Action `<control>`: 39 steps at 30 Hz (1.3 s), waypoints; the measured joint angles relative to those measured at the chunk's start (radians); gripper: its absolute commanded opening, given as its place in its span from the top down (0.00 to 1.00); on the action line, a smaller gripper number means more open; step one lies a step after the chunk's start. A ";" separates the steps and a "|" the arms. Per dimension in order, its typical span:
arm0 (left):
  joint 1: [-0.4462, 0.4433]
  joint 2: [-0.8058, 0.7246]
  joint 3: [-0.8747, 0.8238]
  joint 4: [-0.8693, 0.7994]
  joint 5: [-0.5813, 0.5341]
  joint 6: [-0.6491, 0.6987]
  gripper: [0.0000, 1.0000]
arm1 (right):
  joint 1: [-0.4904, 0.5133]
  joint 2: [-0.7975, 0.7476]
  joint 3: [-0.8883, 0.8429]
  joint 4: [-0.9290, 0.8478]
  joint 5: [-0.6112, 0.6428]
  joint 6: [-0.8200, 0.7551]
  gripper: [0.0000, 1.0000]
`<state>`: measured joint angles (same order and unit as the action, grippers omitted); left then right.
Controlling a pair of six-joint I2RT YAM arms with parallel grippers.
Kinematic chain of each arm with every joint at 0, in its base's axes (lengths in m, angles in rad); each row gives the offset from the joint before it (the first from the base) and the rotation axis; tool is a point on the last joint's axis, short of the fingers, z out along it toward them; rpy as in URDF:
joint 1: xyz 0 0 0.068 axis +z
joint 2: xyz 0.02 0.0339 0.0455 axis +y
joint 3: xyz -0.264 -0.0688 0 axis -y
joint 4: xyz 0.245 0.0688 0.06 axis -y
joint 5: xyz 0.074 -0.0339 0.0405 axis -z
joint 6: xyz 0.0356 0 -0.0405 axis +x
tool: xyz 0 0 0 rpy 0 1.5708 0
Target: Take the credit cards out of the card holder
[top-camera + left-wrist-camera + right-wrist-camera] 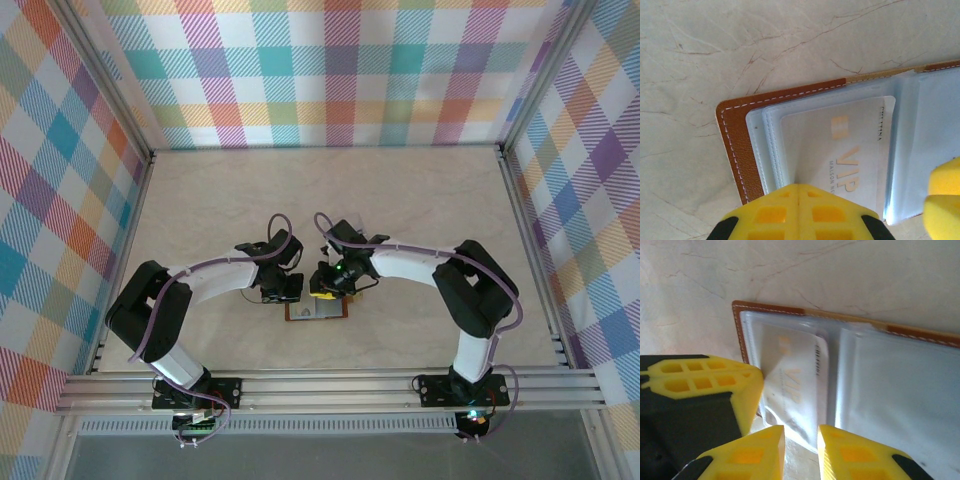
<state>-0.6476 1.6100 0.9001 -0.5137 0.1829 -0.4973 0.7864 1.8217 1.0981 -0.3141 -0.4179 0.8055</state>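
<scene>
Marble tabletop (740,40); left fingers (795,202) overlap card holder (737,145) edge.

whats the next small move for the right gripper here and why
Probably close the right gripper on the near edge of the VIP card: its jaws stand slightly apart at that edge, while the shut left gripper seems to pin the card holder open.

Plaid walls (340,70) w/ alu frame (330,390) round beige marble-look tabletop (420,190), evenly lit.
</scene>
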 measured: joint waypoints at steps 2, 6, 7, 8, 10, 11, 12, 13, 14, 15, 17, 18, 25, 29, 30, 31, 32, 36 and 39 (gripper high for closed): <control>0.000 0.000 0.000 0.000 0.002 0.000 0.95 | 0.003 0.020 0.005 0.013 -0.009 0.002 0.75; 0.000 0.000 0.000 0.000 0.002 0.000 0.95 | 0.005 0.063 0.006 0.023 -0.014 0.002 0.75; 0.000 0.000 0.000 0.000 0.002 0.000 0.95 | 0.005 0.071 0.006 0.026 -0.016 0.002 0.75; 0.000 0.000 0.000 0.000 0.002 0.000 0.95 | 0.005 0.074 0.007 0.027 -0.021 0.002 0.75; 0.000 0.000 0.000 0.000 0.002 0.000 0.95 | 0.005 0.075 0.010 0.025 -0.021 0.002 0.75; 0.000 0.000 0.000 0.000 0.002 0.000 0.95 | 0.005 0.075 0.012 0.022 -0.018 0.002 0.75; 0.000 0.000 0.000 0.000 0.002 0.000 0.95 | 0.005 0.075 0.014 0.016 -0.014 -0.001 0.75; 0.000 0.000 0.000 0.000 0.002 0.000 0.95 | 0.005 0.075 0.019 0.008 -0.009 -0.003 0.75; 0.000 0.000 0.000 0.000 0.002 0.000 0.95 | 0.006 0.075 0.024 -0.003 0.000 -0.006 0.75; 0.000 0.000 0.000 0.000 0.002 0.000 0.95 | 0.007 0.075 0.030 -0.015 0.011 -0.010 0.75; 0.000 0.000 0.000 0.000 0.002 0.000 0.95 | 0.009 0.075 0.043 -0.039 0.034 -0.019 0.75; 0.000 0.000 0.000 -0.001 0.002 0.000 0.94 | 0.013 0.076 0.051 -0.053 0.047 -0.026 0.75; 0.000 -0.002 0.000 -0.004 0.002 0.000 0.94 | 0.020 0.075 0.068 -0.086 0.089 -0.040 0.75; 0.000 -0.002 0.000 -0.004 0.002 0.000 0.94 | 0.020 0.062 0.063 -0.073 0.084 -0.035 0.75; 0.000 -0.002 0.000 -0.004 0.002 0.000 0.94 | 0.020 0.055 0.059 -0.066 0.078 -0.033 0.76; 0.000 -0.002 0.000 -0.004 0.002 0.000 0.94 | 0.020 0.049 0.058 -0.063 0.074 -0.031 0.76; 0.000 -0.002 0.000 -0.004 0.002 0.000 0.94 | 0.020 0.044 0.058 -0.056 0.068 -0.029 0.76; 0.000 -0.002 0.000 -0.004 0.002 0.000 0.94 | 0.020 0.038 0.058 -0.031 0.056 -0.027 0.76; 0.000 -0.002 0.000 -0.004 0.002 0.000 0.94 | 0.020 0.039 0.058 -0.023 0.047 -0.027 0.76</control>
<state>-0.6476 1.6081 0.8997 -0.5175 0.1848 -0.4973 0.8066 1.8610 1.1564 -0.3374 -0.3714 0.7784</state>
